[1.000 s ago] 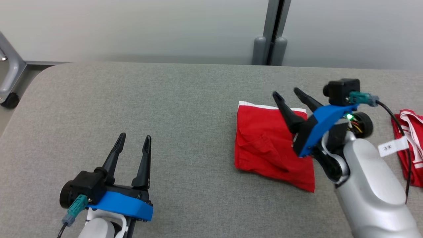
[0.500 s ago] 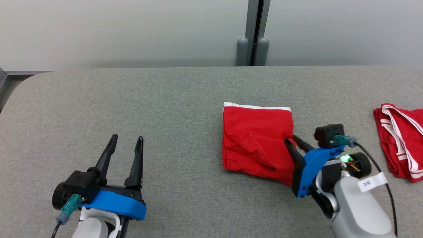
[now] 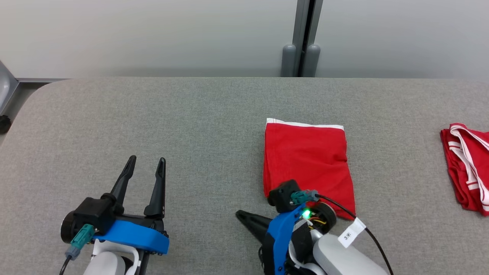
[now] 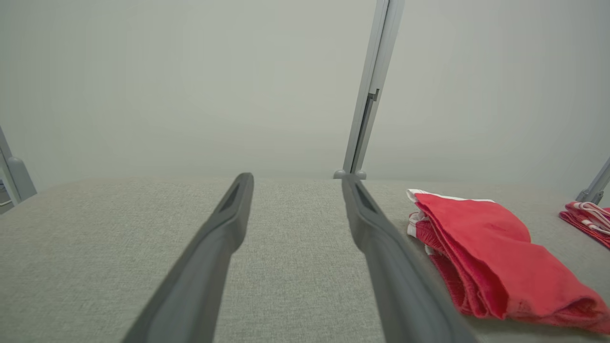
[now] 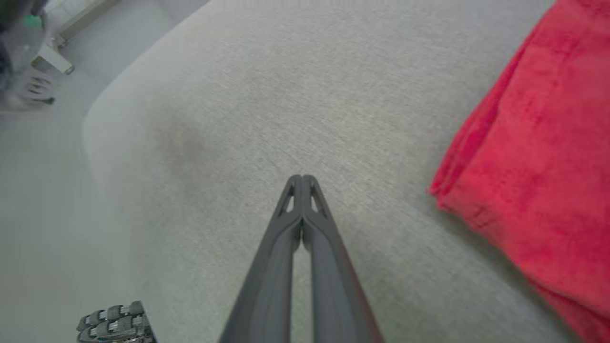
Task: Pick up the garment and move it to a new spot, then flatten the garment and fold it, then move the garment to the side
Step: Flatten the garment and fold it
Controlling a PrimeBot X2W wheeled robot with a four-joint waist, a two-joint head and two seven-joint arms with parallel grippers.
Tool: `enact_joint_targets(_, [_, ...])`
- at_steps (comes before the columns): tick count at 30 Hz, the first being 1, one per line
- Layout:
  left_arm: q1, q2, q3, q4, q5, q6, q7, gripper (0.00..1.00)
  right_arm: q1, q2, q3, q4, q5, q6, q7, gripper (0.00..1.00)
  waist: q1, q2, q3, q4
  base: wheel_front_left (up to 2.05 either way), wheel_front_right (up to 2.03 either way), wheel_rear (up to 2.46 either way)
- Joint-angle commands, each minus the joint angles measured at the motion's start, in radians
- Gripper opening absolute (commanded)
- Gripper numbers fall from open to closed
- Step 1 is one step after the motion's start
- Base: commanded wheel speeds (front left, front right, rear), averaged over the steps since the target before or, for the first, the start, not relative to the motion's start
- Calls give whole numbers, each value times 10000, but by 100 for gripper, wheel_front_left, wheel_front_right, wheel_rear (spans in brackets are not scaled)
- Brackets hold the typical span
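Note:
The red garment (image 3: 307, 164) lies folded into a rough rectangle on the grey table (image 3: 153, 114), with a white band along its far edge. My right gripper (image 3: 238, 214) is shut on nothing, just off the garment's near left corner, its fingers pointing left over bare table. In the right wrist view the closed right gripper (image 5: 301, 178) is apart from the garment (image 5: 538, 166) at the right. My left gripper (image 3: 147, 162) stands open and empty at the near left. Between its fingers, the left gripper (image 4: 296, 177) frames bare table, with the garment (image 4: 481, 252) to the right.
A second red garment with white stripes (image 3: 468, 164) lies bunched at the table's right edge. A grey post (image 3: 303, 38) runs up the wall behind the table. The table's rounded left corner and the floor (image 5: 57, 190) appear in the right wrist view, along with a wheel (image 5: 114, 324).
My right gripper has pulled back from the garment's right side, swung around to its near left corner and shut. The garment now lies smoother. The left gripper has stayed put.

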Motion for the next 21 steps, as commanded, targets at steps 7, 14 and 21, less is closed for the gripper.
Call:
enact_joint_targets(7, [206,-154,533,7,51,30,-40,100,202,-376,-120,-1715,1481,1,-1183,100,0,0,-191,-246,0,0,0])
enact_joint_targets(14, [588,-222,1168,-21,79,161,-40,100,1186,-822,-2726,-2792,313,1,-2661,100,0,0,-468,-680,0,0,0])
enact_joint_targets(21, [921,-266,1607,2,182,179,-40,100,2530,-741,-5718,-3622,-1599,1,-2662,100,0,0,-702,-917,0,0,0])
